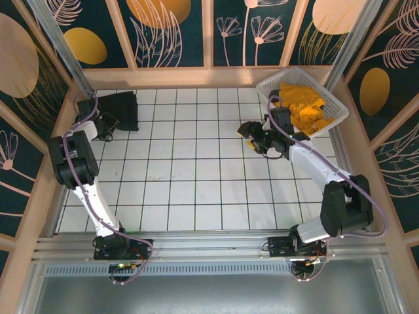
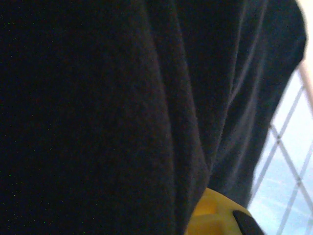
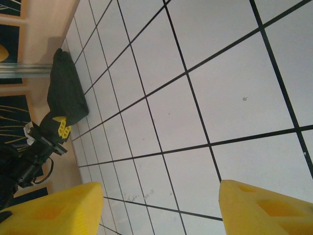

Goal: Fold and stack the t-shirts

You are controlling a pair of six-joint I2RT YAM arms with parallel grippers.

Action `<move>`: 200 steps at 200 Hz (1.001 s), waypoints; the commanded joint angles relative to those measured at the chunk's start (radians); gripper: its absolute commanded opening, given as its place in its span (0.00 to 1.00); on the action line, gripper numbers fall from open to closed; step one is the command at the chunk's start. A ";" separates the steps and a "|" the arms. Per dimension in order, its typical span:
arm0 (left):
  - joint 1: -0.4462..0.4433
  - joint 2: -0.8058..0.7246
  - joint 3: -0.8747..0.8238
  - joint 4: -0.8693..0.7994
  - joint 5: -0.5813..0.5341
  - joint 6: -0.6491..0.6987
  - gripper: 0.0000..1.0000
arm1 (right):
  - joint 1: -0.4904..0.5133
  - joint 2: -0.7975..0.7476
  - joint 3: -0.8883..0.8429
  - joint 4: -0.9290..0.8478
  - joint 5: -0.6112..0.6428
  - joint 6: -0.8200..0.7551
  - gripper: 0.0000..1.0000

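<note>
Black t-shirt folded well left of basket; left gripper against it, jaws' state cannot be told. Right gripper just left of basket, jaws spread. Recommend leaving it folded.

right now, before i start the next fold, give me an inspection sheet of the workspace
surface: white tiled table with black grid lines, a few faint marks.
job's things: black t-shirt folded in the far left corner; orange-yellow t-shirts heaped in the white basket at the far right corner.
clutter: nothing seen.
grippers: left gripper at the black t-shirt's edge, cloth close against its camera, grip cannot be told; right gripper open and empty over bare tile near the basket.
cables: purple cables run along both arms.
surroundings: wooden-framed floral panels on three sides; metal rail at the near edge.
</note>
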 commanded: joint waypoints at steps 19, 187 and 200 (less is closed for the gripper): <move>-0.004 0.068 0.119 -0.152 -0.052 0.282 0.00 | 0.020 0.041 0.059 0.030 -0.043 -0.044 0.64; -0.009 -0.160 0.028 -0.094 -0.186 0.133 0.99 | 0.066 -0.001 0.110 0.225 -0.072 -0.093 0.78; -0.017 -0.268 -0.057 -0.051 -0.176 0.024 0.99 | 0.067 -0.034 0.096 0.280 -0.051 -0.087 0.97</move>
